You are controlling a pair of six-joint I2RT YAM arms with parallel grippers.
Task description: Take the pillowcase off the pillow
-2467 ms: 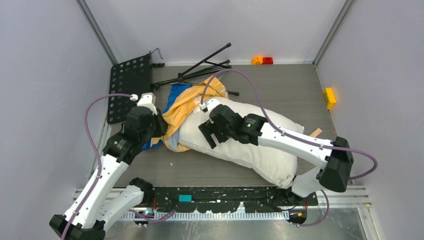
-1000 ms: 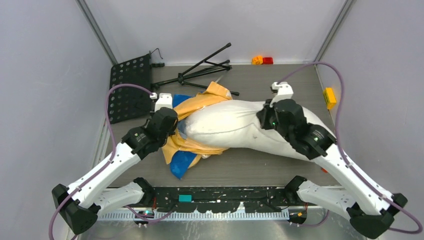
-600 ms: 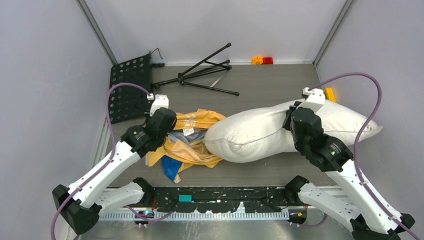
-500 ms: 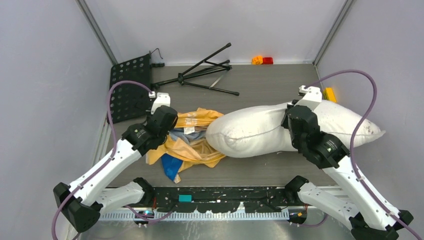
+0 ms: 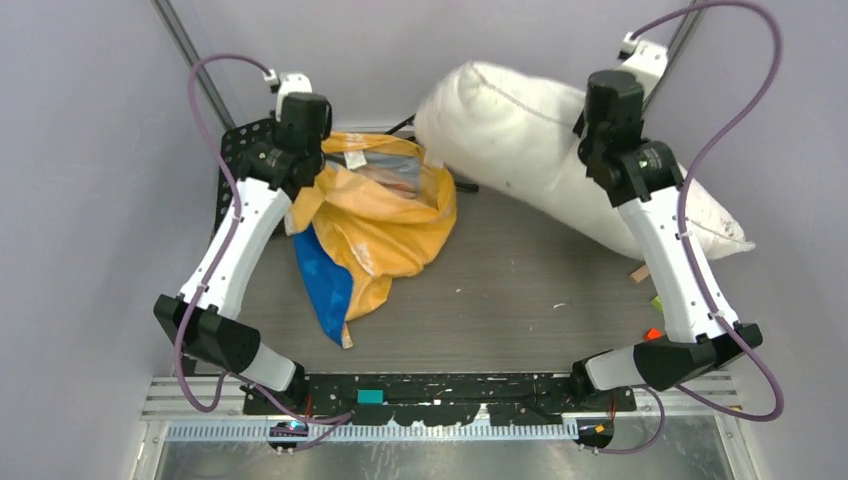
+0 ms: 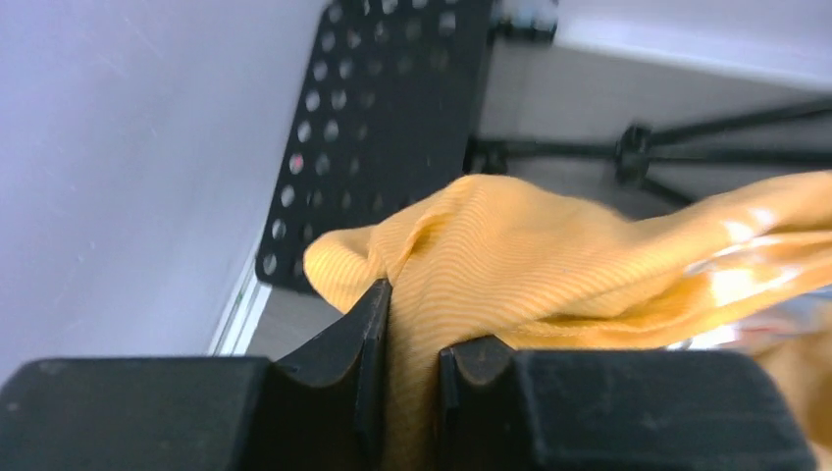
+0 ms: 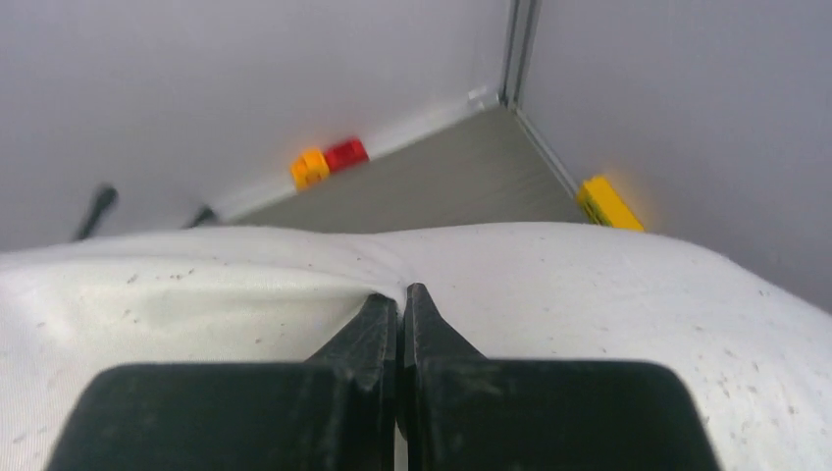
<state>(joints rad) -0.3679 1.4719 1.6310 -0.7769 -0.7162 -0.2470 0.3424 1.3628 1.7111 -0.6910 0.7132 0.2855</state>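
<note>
Pinching a ridge of the pillowcase [image 6: 549,235] at the left gripper [image 6: 407,329], jaws nearly together, only the cloth's thickness between them. Fine ribbed weave there, orange-yellow face outward, bunched into a fold just past the fingertips. Beyond the fold, a black perforated plate [image 6: 392,108] and thin black tripod legs [image 6: 687,147]. Held high on a bent arm reaching far forward. Below the fingers, hanging open like a sack over the grey table [image 5: 500,300], orange-yellow with a blue panel lowest (white label [image 5: 353,160] showing at the mouth).

Shut tight on a pinch of the pillow [image 7: 589,285] at the right gripper [image 7: 400,304], fingertips meeting through the white fabric. Soft, plump, speckled with dark flecks, creased toward the pinch. Held high too, on an extended arm; wholly out of the pillowcase, well apart to the right of the left fingers. Past the right fingertips, an orange block [image 7: 309,169] and a red block [image 7: 345,154] against the wall, a yellow block [image 7: 608,204] off to the right.
</note>
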